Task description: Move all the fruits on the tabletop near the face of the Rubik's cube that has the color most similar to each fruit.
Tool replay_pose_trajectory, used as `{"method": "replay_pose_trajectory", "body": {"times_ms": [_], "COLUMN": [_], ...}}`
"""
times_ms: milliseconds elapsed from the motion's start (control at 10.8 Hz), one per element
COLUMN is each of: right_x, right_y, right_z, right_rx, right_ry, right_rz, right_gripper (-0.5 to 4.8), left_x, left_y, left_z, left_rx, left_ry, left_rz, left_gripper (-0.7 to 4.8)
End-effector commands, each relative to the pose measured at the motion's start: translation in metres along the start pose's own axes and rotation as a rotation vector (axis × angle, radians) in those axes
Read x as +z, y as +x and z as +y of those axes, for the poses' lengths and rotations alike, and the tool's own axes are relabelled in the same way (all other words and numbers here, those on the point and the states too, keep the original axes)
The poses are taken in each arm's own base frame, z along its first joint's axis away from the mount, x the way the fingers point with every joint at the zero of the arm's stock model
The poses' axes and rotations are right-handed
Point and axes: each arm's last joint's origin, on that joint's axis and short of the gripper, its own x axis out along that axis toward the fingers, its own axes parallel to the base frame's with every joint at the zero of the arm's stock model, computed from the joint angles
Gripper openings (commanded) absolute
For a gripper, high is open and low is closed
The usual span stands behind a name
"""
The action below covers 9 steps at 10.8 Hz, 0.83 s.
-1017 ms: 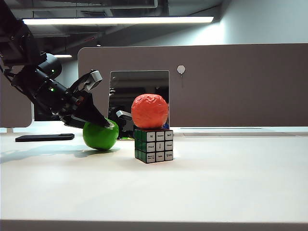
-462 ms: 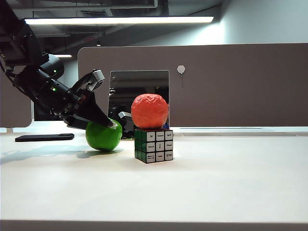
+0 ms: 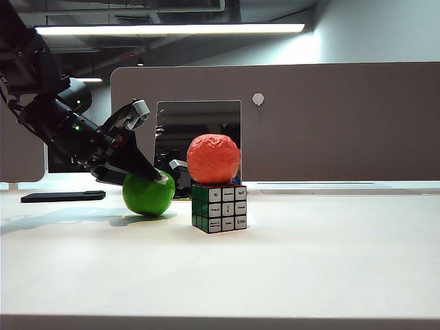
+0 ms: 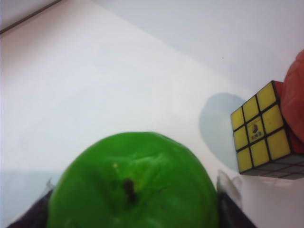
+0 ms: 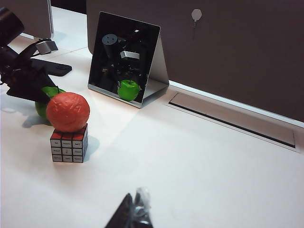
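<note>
White tabletop (image 3: 309,268), green apple (image 4: 135,187) between left gripper (image 3: 141,180) jaws

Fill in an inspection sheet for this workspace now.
Surface: white tabletop, bare in front.
Job's things: orange-red fruit sits on the Rubik's cube; green apple on the table left of the cube.
Clutter: flat dark object far left; mirror stand behind.
Grippers: left gripper straddles the apple; right gripper shut, away from the things.
Cables: thin black one along the left arm.
Surroundings: partition wall.

Left end effector (image 3: 141,172) angled down, spread wide — right end effector (image 5: 133,209) closed, raised.
</note>
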Motion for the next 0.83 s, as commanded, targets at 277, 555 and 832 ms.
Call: {"method": "replay_pose_trajectory", "body": {"times_ms": [277, 555, 832], "right_x": [0.003, 0.002, -0.003], "right_y": [-0.001, -0.001, -0.001], "right_z": [0.002, 0.002, 0.003], "right_rx": [0.082, 0.084, 0.093], "right_ry": [0.006, 0.013, 0.041], "right_rz": [-0.033, -0.019, 0.031], "right_gripper": [-0.01, -0.01, -0.01], "left_x": [-0.022, -0.028, -0.044], "left_y": [0.009, 0.012, 0.014], "left_z": [-0.007, -0.01, -0.018], "left_rx": [-0.062, -0.102, -0.146], "left_ry": [-0.125, -0.128, -0.167], "left_rz": [0.115, 0.098, 0.117], "left_gripper": [2.62, 1.68, 1.69]}}
